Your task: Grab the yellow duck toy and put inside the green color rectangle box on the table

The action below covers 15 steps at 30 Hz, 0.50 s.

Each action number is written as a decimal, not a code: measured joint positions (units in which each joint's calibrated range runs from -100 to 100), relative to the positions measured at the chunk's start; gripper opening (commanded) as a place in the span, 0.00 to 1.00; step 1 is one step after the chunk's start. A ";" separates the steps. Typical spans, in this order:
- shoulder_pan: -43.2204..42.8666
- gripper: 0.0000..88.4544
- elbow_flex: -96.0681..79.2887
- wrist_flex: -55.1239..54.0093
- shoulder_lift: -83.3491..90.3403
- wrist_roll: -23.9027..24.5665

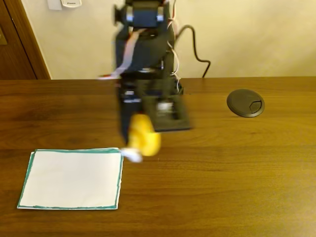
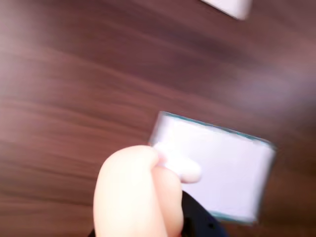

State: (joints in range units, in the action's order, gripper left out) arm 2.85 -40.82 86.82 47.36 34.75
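On my dark wood tabletop (image 1: pixel 237 163), the green-bordered sheet (image 1: pixel 71 178) lies at left in the fixed view. My arm leans forward, its tool (image 1: pixel 140 136) clenched on the yellow duck (image 1: pixel 144 136), lifted beside the sheet's upper right corner.

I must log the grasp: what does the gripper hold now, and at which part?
The gripper holds the yellow duck toy, lifted off the table. Blur hides where exactly the fingers grip it.
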 measured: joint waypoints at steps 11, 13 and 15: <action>27.28 0.02 1.98 -19.81 -29.24 -7.62; 27.91 0.02 1.29 -24.01 -33.52 -7.52; 27.37 0.03 0.20 -27.72 -37.08 -7.13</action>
State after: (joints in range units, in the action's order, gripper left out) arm 30.22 -40.62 59.10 10.29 27.62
